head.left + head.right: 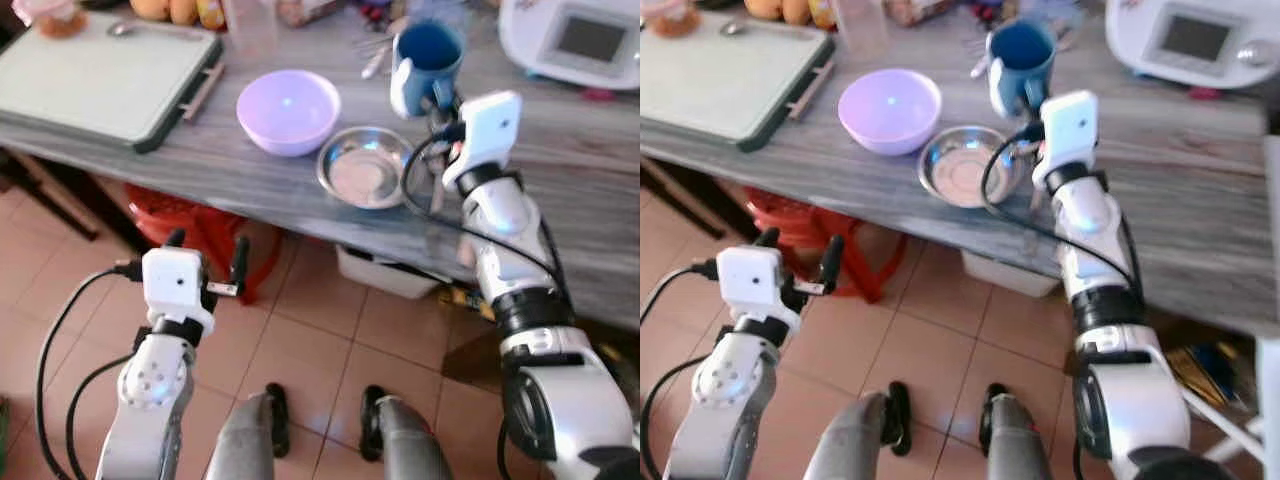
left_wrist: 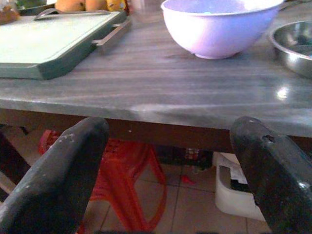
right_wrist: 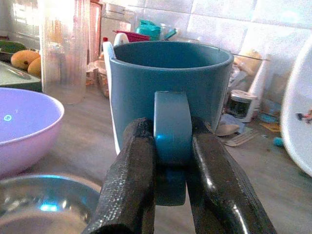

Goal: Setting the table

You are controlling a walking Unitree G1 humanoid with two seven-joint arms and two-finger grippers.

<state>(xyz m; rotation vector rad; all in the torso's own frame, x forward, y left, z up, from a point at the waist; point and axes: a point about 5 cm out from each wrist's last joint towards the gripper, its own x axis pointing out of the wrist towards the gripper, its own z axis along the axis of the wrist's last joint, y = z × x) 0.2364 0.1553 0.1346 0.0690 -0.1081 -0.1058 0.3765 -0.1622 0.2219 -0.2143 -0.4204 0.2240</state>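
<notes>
- Right claw (image 3: 170, 195) is clamped on the handle of the blue mug (image 1: 428, 52), one black finger on each side of the handle loop. Looks like a solid pinch from the wrist cam.
- The mug is at the far side of the grey bench (image 1: 250, 180), just behind the steel bowl (image 1: 365, 167). Can't tell whether it's resting on the surface or lifted a bit.
- The lilac bowl (image 1: 287, 110) sits right beside the steel one, on the robot's left, and a green tray (image 1: 100, 80) is further left.
- Left claw (image 1: 207, 262) hangs a little above bench height in front of the bowls, fingers spread wide, holding nothing.
- My read: we're in the "grab the mug" step of setting the table, grip done, placing not done.
- Next move probably calls for holding it high enough to clear the steel bowl's rim, keeping it upright, then carrying it to its spot. A handle-only grip could let the mug swing or twist, so slow is the way to go.
</notes>
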